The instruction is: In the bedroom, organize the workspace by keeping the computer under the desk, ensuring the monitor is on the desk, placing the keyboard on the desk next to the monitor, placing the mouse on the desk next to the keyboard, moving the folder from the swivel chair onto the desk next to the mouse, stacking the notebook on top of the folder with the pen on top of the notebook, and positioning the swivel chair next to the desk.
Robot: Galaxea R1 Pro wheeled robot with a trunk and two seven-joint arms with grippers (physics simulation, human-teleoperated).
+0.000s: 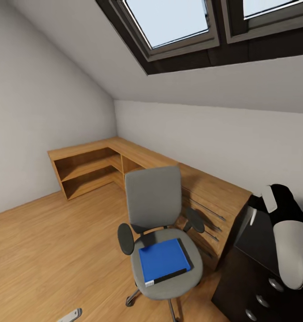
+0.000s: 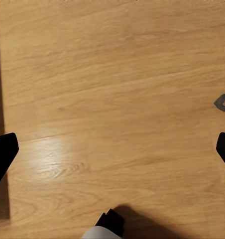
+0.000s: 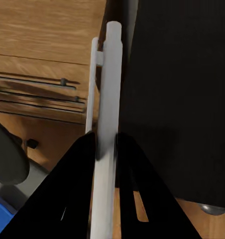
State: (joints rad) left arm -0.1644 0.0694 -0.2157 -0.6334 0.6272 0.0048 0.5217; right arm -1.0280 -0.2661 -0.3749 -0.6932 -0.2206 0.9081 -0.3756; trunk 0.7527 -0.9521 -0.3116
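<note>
Clamped between the right gripper's (image 3: 106, 144) black fingers: white pen (image 3: 106, 99), over the black desk's (image 1: 254, 250) left edge. Left gripper (image 2: 112, 149) spread wide above bare wooden floor (image 2: 117, 74). Blue folder (image 1: 163, 260) flat on swivel chair (image 1: 153, 197), just left of desk. Low wooden shelf unit (image 1: 93, 165) behind; open floor at left.

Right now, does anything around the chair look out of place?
The blue folder lies on the seat of the chair rather than on the desk, turned askew to the seat. The right gripper is clamped on a white pen. Nothing looks spilled or damaged.
</note>
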